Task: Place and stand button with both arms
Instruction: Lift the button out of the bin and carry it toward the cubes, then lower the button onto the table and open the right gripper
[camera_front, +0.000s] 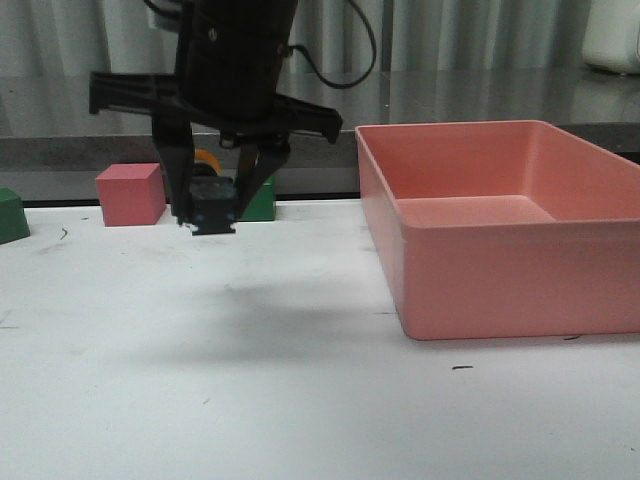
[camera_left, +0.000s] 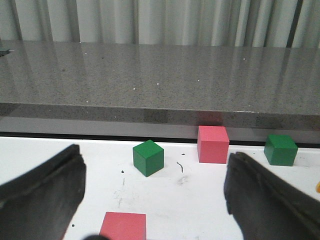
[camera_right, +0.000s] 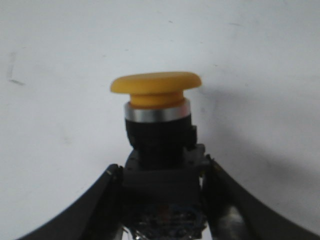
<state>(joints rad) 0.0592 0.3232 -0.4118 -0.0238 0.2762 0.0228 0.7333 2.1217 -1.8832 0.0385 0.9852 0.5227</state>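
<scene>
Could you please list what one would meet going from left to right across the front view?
Green cube at the left edge → pink cube → right gripper holding the button → green cube behind it → pink bin.

On the white tabletop (camera_front: 300, 400) stand an open pink bin (camera_front: 500, 250) at right, a pink cube (camera_front: 130, 194) and a partly hidden green cube (camera_front: 262, 203) along the far edge, and another green block (camera_front: 12, 215) cut off at left.
</scene>
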